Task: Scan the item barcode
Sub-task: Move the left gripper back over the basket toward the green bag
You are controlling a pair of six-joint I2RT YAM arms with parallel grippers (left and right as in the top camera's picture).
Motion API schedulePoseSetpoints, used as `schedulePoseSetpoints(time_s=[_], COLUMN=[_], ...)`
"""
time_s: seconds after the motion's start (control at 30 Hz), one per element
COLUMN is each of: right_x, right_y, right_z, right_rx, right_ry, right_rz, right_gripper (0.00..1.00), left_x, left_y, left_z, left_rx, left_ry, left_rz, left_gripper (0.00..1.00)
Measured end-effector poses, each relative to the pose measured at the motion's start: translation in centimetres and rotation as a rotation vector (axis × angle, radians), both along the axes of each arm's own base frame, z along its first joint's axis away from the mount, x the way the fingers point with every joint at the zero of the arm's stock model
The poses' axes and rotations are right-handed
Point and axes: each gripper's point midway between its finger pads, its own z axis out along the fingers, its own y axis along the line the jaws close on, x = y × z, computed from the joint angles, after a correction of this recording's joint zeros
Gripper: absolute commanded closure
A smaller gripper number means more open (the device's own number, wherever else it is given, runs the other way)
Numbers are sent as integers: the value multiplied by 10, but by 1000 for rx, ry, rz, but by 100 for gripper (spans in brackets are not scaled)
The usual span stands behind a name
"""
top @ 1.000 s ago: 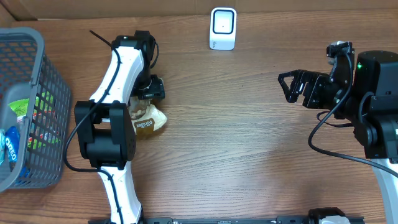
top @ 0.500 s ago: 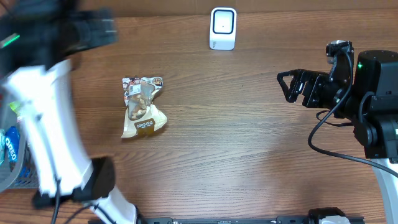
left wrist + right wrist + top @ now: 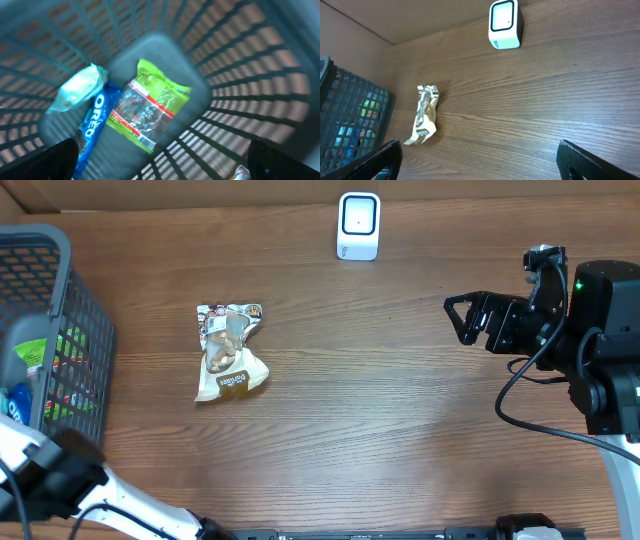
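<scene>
A crumpled beige snack bag [image 3: 228, 360] lies on the wooden table, left of centre, with no gripper touching it; the right wrist view shows it too [image 3: 423, 117]. The white barcode scanner [image 3: 358, 225] stands at the table's far edge [image 3: 504, 23]. My left gripper [image 3: 162, 162] is open and empty above the grey basket [image 3: 240, 75], looking down on a green packet [image 3: 150, 107], a blue Oreo pack [image 3: 92, 125] and a pale teal packet [image 3: 77, 90]. Overhead, only the blurred left arm [image 3: 70, 475] shows. My right gripper [image 3: 462, 318] hangs open and empty at the right [image 3: 482, 162].
The grey mesh basket [image 3: 60, 240] takes up the table's left edge and shows at the left of the right wrist view [image 3: 350, 115]. A cardboard wall runs behind the scanner. The right arm's base and cables [image 3: 600, 380] fill the far right side.
My left gripper moved away from the snack bag, which stays on the table. The left arm swung away to the left and now hangs over the basket. The right arm has not moved.
</scene>
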Motion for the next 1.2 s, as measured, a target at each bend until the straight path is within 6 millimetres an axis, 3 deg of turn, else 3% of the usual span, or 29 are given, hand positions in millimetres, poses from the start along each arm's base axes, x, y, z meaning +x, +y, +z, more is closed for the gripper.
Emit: schedulePoseSetpoints(time_s=[0.13, 0.33, 0.6, 0.83, 1.2], right_x=[0, 0, 0, 0, 0], right_y=[0, 0, 0, 0, 0], right_z=[0, 0, 0, 0, 0], right_rx=[6, 15, 23, 25, 25], right_ry=[2, 8, 15, 16, 17], right_rz=[-5, -12, -20, -22, -21], right_gripper=[1, 1, 1, 1, 1], left_x=[13, 35, 32, 29, 52], left_y=[10, 10, 13, 14, -9], left_z=[-39, -98, -157, -173, -190], left_rx=[-78, -177, -255, -245, -208], left_ry=[34, 110, 251, 324, 404], left_rz=[-24, -66, -31, 20, -34], left_gripper=[0, 0, 0, 0, 0])
